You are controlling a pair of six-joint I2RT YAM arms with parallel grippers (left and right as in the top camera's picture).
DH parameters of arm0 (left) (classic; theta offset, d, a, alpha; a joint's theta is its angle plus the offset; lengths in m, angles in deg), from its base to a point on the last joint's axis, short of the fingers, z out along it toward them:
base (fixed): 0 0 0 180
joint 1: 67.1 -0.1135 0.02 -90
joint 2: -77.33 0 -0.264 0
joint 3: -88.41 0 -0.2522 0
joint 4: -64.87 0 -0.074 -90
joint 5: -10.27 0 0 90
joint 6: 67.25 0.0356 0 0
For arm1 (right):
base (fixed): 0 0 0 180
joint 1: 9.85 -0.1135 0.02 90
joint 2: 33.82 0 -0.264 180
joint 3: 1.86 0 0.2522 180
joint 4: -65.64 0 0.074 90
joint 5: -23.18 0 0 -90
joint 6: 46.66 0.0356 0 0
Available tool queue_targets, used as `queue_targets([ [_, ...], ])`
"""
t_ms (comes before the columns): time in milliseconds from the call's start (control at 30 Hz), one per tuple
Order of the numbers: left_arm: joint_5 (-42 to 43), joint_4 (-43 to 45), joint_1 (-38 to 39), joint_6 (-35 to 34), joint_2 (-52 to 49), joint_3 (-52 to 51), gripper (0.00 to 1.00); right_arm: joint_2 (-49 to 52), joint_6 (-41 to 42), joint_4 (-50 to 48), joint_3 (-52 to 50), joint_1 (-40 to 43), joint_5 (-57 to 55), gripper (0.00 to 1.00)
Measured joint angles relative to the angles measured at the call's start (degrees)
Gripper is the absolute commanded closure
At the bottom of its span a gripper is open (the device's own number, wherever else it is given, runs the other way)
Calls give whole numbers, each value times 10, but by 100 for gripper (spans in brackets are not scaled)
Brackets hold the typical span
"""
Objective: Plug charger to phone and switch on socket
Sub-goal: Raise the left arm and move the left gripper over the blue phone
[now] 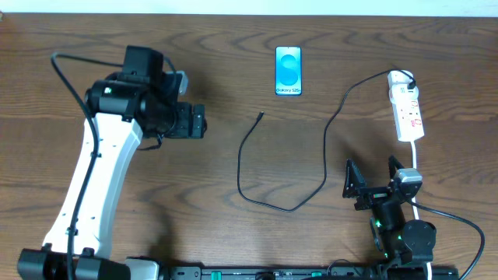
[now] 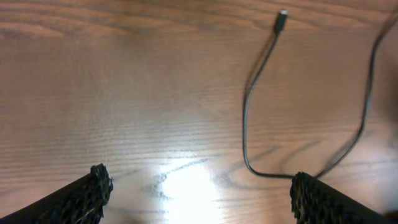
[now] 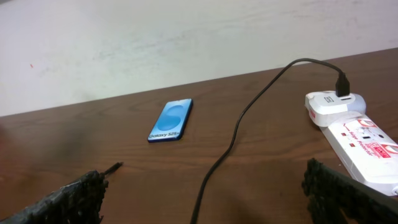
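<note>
I am holding my left gripper (image 2: pixel 200 193) spread wide and it is pinching nothing; only bare table (image 2: pixel 124 93) is lying between its fingers. My right gripper (image 3: pixel 205 194) is also standing wide and is holding nothing.

The charger (image 2: pixel 247 118) is lying loose on the wood. Its small connector tip (image 2: pixel 283 15) is resting ahead of my left gripper and a little to the right, apart from the fingers, and the cable is bending back close to my right-hand finger. The phone (image 3: pixel 170 121) is lying flat with the screen up, well ahead of my right gripper and somewhat to the left. The tip is not touching it; there is a clear gap between them.

The socket (image 3: pixel 364 142) is lying ahead of my right gripper on the right side, near that finger. The other end of the cable is sitting in a white adapter (image 3: pixel 326 104) at the far end of the socket.

As I am judging it, nothing of the task is done yet: the tip is not picked up, the phone is not connected, and I cannot tell how the switch is standing.
</note>
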Motion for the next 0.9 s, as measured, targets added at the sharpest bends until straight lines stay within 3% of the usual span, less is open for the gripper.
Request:
queue_targets([
  [400,-76,-201,37,6,-166,295,2,0,0,0,0,0,0,1],
  [533,-53,-183,43,6,-220,314,2,0,0,0,0,0,0,1],
  [733,66,-116,53,0,-247,314,2,0,0,0,0,0,0,1],
  [900,74,-81,62,-76,-247,315,2,0,0,0,0,0,0,1],
])
